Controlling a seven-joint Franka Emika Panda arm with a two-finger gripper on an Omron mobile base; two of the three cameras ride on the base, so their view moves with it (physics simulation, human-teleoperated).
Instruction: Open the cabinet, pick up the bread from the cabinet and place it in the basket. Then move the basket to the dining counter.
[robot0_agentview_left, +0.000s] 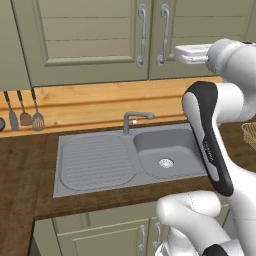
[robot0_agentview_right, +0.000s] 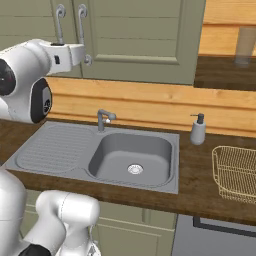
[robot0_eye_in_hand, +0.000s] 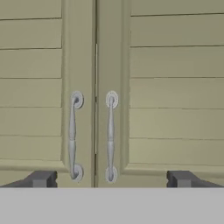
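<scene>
The cabinet (robot0_eye_in_hand: 112, 87) hung shut above the sink (robot0_agentview_left: 125, 157), and the gripper (robot0_eye_in_hand: 112, 179) faced its two handles (robot0_eye_in_hand: 110, 136) with jaws wide apart and empty; the door looked rigid and hinged, its slim, likely slippery handle best pinched mid-length.

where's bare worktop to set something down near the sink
Bare worktop lies left of the sink's draining board, below the hanging utensils, and along the front edge. On the right, a free patch sits between the sink and the basket, in front of the soap dispenser. The far right is crowded by the basket.
</scene>
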